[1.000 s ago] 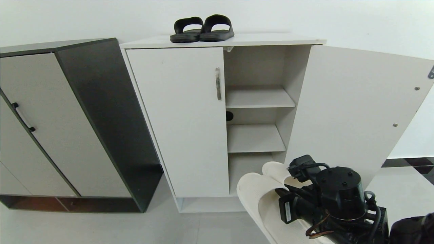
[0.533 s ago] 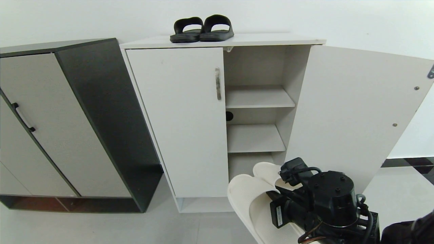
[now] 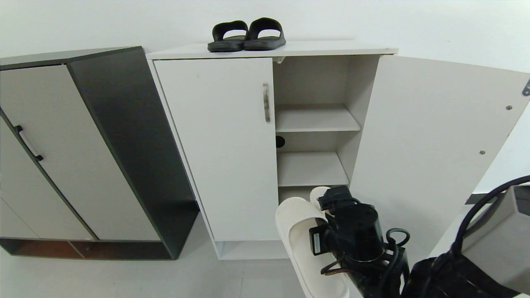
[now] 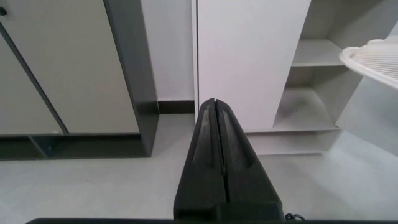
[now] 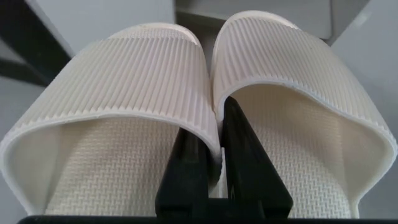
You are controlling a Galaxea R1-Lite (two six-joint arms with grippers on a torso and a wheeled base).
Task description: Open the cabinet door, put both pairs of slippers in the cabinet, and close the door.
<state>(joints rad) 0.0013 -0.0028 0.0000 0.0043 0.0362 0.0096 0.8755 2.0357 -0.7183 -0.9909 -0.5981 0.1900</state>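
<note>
While the white slippers (image 3: 296, 231) hang in the air just in front of the cabinet's bottom compartment (image 3: 298, 193), toes pointing in toward it, nothing is stowed yet.

- Done: right door (image 3: 430, 132) of the white cabinet (image 3: 323, 49) swung wide open to the right. One pair lifted and brought near the opening.
- Left, by my reckoning: set this pair inside, fetch the second pair, stow it, shut the door. Roughly a third through.
- Second pair: black slippers (image 3: 246, 35), side by side on the cabinet top, far edge, by the wall. Untouched.
- Inside the open half: two shelves, upper (image 3: 316, 120) and lower (image 3: 310, 169), both bare, plus the bottom compartment below them.
- Left door (image 3: 219, 149) closed, handle at its right edge.

Tools:
- Right gripper (image 5: 211, 134): clamped on the white pair. The fingers pinch the two inner strap edges where the slippers meet, so both ride together as one bundle, side by side, footbeds up. From the head view the wrist sits over the near half of the pair, low on the right.
- Left gripper (image 4: 215, 109): fingers pressed together, nothing between them. It hangs low above the floor (image 4: 93, 186), well short of the cabinets, pointing at them.

Further out: dark cabinet (image 3: 124, 136) stands just beside the white one, on its left, doors closed.
</note>
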